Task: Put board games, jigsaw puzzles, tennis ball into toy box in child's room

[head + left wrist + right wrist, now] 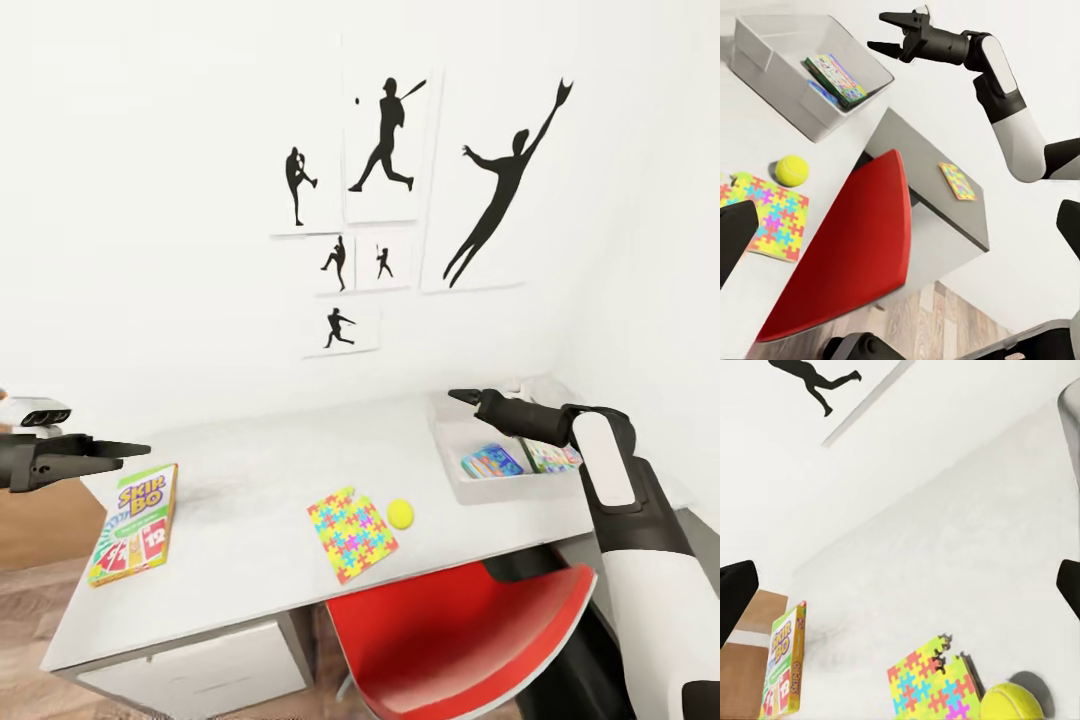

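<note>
On the white table (250,470) lie a green-topped board game (133,522) near the left end, a jigsaw puzzle (350,533) at the front middle, and a tennis ball (401,513) just right of it. The grey toy box (450,432) stands at the table's right end, and a light blue board game (492,461) and another colourful flat piece (548,457) lie in it. My left gripper (140,449) hangs open and empty past the table's left end, above the green game. Over the toy box's left rim, my right gripper (876,31) is open and empty too.
A red chair (460,640) is tucked under the table's front right. A white drawer unit (200,680) sits under the left end. A low grey cabinet (937,202) beyond the chair carries a small multicoloured board (958,181). A white wall with black silhouette pictures (385,130) backs the table.
</note>
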